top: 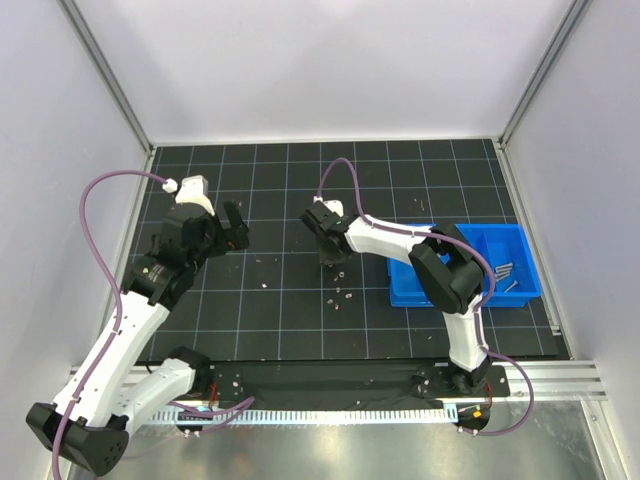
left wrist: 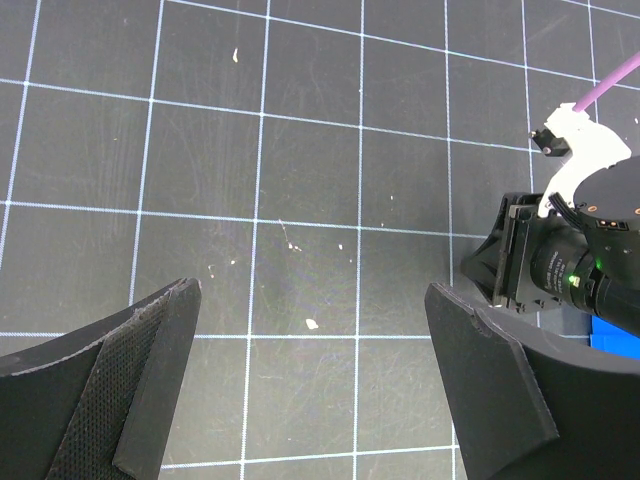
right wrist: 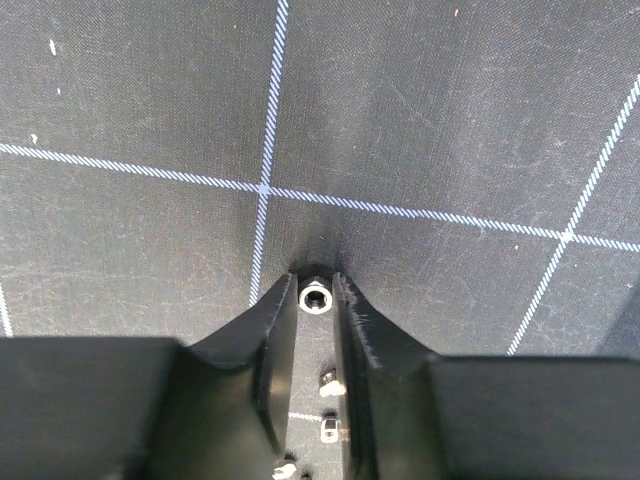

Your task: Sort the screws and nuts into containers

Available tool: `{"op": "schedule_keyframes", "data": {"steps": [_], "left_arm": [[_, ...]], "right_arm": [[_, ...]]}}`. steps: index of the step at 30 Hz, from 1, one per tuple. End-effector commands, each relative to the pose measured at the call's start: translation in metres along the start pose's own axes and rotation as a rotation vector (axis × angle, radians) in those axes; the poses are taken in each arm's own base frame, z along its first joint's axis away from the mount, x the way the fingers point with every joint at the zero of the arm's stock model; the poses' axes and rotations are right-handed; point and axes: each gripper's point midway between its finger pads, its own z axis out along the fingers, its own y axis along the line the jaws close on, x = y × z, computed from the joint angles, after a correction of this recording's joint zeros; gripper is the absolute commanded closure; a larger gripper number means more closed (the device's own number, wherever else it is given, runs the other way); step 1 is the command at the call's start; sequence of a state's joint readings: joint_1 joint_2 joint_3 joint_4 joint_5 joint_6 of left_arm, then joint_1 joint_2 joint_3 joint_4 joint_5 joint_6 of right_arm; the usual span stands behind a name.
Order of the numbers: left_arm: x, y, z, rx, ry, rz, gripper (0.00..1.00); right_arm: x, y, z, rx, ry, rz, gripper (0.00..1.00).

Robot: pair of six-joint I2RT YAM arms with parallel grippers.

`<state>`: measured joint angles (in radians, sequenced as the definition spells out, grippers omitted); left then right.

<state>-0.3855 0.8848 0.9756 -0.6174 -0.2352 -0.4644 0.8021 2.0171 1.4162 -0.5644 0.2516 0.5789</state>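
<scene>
My right gripper (top: pixel 331 252) is low over the mat, left of the blue three-compartment tray (top: pixel 525 238). In the right wrist view its jaws (right wrist: pixel 315 298) are shut on a small ring-like nut (right wrist: pixel 315 298) held at the fingertips. Further nuts (right wrist: pixel 327 430) lie on the mat beneath the fingers, and they also show in the top view (top: pixel 342 295). A few screws (top: pixel 506 268) lie in the tray's right compartment. My left gripper (top: pixel 236 232) is open and empty above the mat, its fingers (left wrist: pixel 160 380) wide apart, with a tiny pale bit (left wrist: pixel 311 323) below.
Small bits are scattered on the mat at the middle (top: pixel 265 262). The right arm's wrist (left wrist: pixel 585 245) fills the right side of the left wrist view, with a corner of the tray (left wrist: pixel 615 335) behind it. White walls enclose the black grid mat (top: pixel 300 330).
</scene>
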Motion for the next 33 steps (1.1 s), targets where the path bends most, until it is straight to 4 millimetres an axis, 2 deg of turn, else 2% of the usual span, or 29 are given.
{"op": "schedule_keyframes", "data": {"steps": [1,6,11,16,19,21,22,23,24,25,26,27,29,31,32,33], "left_arm": [[-0.013,-0.003,-0.003,0.013,-0.051,-0.019,0.00],[-0.013,-0.003,-0.003,0.013,-0.051,-0.019,0.00],[-0.013,-0.003,-0.004,0.015,-0.055,-0.020,0.00],[-0.013,-0.003,-0.004,0.017,-0.053,-0.022,0.00],[-0.014,-0.004,-0.005,0.022,-0.056,-0.022,0.00],[-0.013,-0.005,-0.005,0.025,-0.055,-0.022,0.00],[-0.013,-0.004,-0.005,0.023,-0.055,-0.022,0.00],[-0.015,-0.005,-0.006,0.026,-0.060,-0.024,0.00],[-0.013,-0.004,-0.005,0.025,-0.056,-0.022,0.00],[-0.014,-0.005,-0.006,0.029,-0.059,-0.024,0.00],[-0.015,-0.005,-0.006,0.029,-0.060,-0.026,0.00],[-0.014,-0.005,-0.006,0.030,-0.057,-0.025,0.00],[-0.014,-0.006,-0.006,0.032,-0.056,-0.024,0.00],[-0.013,-0.006,-0.004,0.032,-0.053,-0.023,0.00],[-0.013,-0.006,-0.005,0.034,-0.054,-0.024,0.00],[-0.013,-0.006,-0.004,0.034,-0.052,-0.024,0.00]], "right_arm": [[0.001,-0.001,0.007,0.020,0.005,0.012,0.74],[-0.001,0.001,0.002,0.010,0.016,0.005,0.88],[-0.011,0.003,-0.015,-0.002,-0.011,0.013,0.90],[-0.045,-0.001,-0.054,-0.001,-0.093,0.010,0.90],[-0.071,-0.018,-0.085,0.006,-0.158,0.040,0.90],[-0.086,-0.042,-0.105,0.022,-0.196,0.084,0.90],[-0.092,-0.055,-0.122,0.026,-0.226,0.108,0.90],[-0.094,-0.067,-0.127,0.043,-0.235,0.125,0.90],[-0.094,-0.094,-0.126,0.093,-0.232,0.166,0.90],[-0.091,-0.109,-0.131,0.113,-0.233,0.187,0.90],[-0.093,-0.124,-0.144,0.118,-0.259,0.220,0.90],[-0.084,-0.155,-0.141,0.170,-0.243,0.273,0.90],[-0.068,-0.186,-0.150,0.213,-0.252,0.324,0.90],[-0.059,-0.220,-0.150,0.269,-0.258,0.399,0.90],[-0.043,-0.231,-0.143,0.290,-0.230,0.416,0.89],[-0.038,-0.237,-0.146,0.287,-0.237,0.433,0.89]]}}
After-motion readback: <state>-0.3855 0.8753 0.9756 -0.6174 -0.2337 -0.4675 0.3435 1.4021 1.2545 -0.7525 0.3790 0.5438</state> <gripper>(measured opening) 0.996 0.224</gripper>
